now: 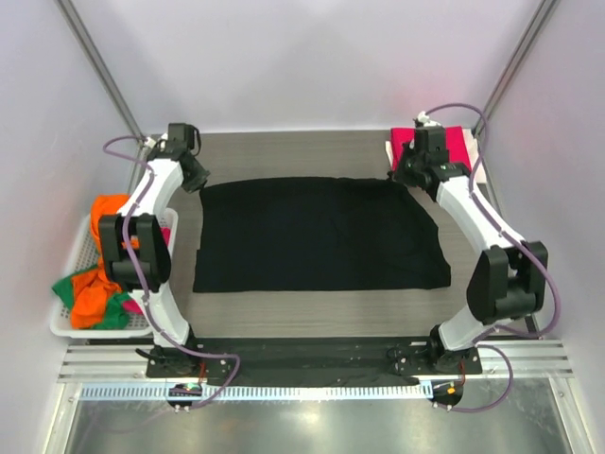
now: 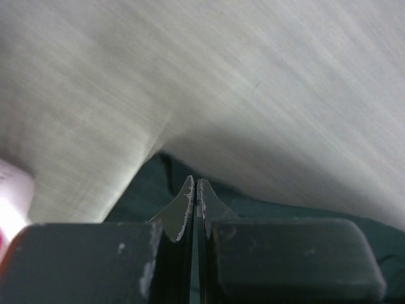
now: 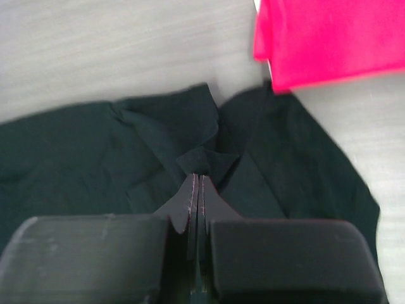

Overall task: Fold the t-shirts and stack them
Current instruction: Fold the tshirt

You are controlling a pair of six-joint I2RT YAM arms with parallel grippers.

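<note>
R gripper point(image 3: 198, 178) clamped on a thin pinch of black tee point(image 1: 321, 236); L gripper point(image 2: 195, 185) closed, bite unclear. If I lift now, corner cd slip, skewing fold.

The black t-shirt point(image 1: 317, 235) is being seen as one plain, even colour. Beyond its far right corner, a crimson-pink t-shirt point(image 3: 323, 38) is being seen, equally plain. Left of it, an orange t-shirt point(image 1: 92, 295) and a green t-shirt point(image 1: 66, 287) are being seen in a white mesh basket point(image 1: 77, 251). Beneath it, the table point(image 1: 284, 156) is being seen as grey with fine streaks.
</note>
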